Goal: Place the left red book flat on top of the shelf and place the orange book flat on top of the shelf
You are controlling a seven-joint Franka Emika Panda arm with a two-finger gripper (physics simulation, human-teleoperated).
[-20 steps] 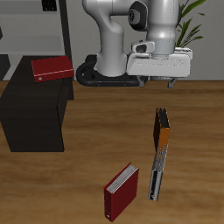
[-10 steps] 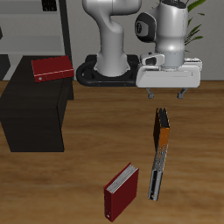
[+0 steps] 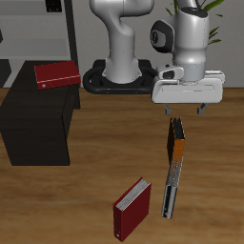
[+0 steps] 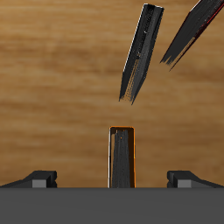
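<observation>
Hand [image 3: 187, 111] spread wide, empty, hovering above the upright orange book [image 3: 176, 140], touching nothing

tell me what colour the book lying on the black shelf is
Bright red, with white page edges: the red book on the shelf, clearest in the exterior view.

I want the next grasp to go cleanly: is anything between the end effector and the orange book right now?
Nothing visible. The end effector hangs open above the upright bright-orange hardcover book, with bare air between. The thin grey-and-black book stands just nearer the table's front edge, not in the descent path.
</observation>
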